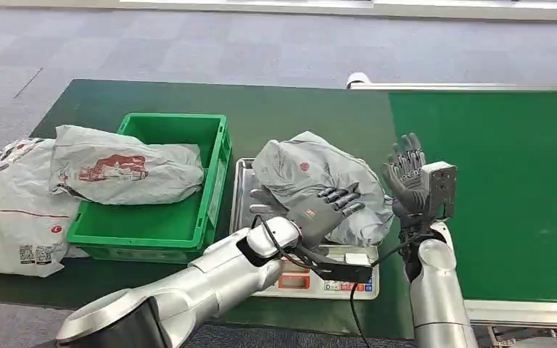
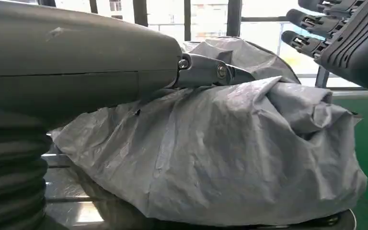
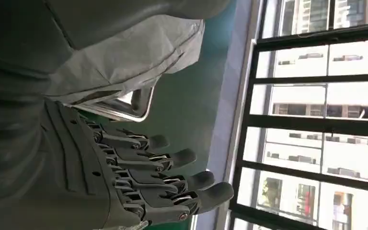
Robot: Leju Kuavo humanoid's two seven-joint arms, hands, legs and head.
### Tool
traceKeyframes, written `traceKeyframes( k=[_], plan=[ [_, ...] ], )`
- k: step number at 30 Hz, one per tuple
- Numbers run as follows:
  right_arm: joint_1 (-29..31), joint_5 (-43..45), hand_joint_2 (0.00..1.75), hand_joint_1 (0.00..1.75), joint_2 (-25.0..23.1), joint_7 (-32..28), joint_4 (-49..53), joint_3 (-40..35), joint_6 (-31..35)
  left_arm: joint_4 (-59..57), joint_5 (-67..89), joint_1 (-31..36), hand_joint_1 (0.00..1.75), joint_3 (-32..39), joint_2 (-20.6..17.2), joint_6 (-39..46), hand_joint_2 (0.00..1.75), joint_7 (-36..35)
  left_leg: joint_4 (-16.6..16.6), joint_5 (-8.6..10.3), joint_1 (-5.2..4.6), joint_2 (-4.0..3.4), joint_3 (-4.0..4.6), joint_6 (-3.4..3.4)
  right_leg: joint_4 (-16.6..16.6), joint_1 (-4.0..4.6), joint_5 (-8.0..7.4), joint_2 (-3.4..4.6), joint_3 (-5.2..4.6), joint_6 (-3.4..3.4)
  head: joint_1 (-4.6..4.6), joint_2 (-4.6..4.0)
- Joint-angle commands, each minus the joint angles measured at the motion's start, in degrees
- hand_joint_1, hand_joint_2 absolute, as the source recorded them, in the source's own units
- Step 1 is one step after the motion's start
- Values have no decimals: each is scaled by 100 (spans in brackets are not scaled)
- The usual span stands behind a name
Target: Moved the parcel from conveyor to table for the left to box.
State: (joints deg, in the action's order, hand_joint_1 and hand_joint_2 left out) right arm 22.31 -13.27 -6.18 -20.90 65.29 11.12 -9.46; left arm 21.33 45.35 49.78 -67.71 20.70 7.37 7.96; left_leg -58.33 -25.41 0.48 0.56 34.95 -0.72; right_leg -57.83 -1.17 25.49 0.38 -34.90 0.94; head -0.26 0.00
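Even, bright daylight (window glare in wrist views), soft near-field blur.

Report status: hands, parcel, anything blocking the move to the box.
Left hand resting on grey parcel, not gripped. Right hand open beside it. Parcel on scale tray. Green bin already holds one parcel.

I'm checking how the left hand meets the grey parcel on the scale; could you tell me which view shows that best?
The head view: the left hand lies over the grey parcel on the scale. The left wrist view shows the parcel close up; the right wrist view, an edge.
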Motion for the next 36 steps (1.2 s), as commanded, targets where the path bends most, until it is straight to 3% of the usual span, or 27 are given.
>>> traceKeyframes(
  k=[1, 15, 16, 36],
  plan=[
    [289, 20, 175, 0, 200, 6, -572, -274, -10, -430, 24, 187, 0, -311, -70, -87, 175, -15, 3, -2, 2, -14, -8, 1, 4, 3, -4, 11, 5, -4, 0, 0],
    [289, 20, 175, 0, 200, 6, -572, -274, -10, -430, 24, 187, 0, -311, -70, -87, 175, -15, 13, 2, 2, -38, -30, -3, 15, 8, -14, 27, 18, -12, 0, 0],
    [311, 64, 175, 0, 231, -9, -625, -334, -9, -481, 24, 188, 171, -276, -70, -160, 175, 17, 3, 2, 2, -28, -17, -5, 4, 7, -12, 23, 7, -7, 0, 0],
    [404, 351, 175, 0, 326, -16, -804, -650, 12, -664, 150, 146, 175, -85, -70, -226, 175, 184, 5, 27, 1, -39, -13, 9, 4, 0, -44, 27, 7, 3, 0, 0]
  ],
)
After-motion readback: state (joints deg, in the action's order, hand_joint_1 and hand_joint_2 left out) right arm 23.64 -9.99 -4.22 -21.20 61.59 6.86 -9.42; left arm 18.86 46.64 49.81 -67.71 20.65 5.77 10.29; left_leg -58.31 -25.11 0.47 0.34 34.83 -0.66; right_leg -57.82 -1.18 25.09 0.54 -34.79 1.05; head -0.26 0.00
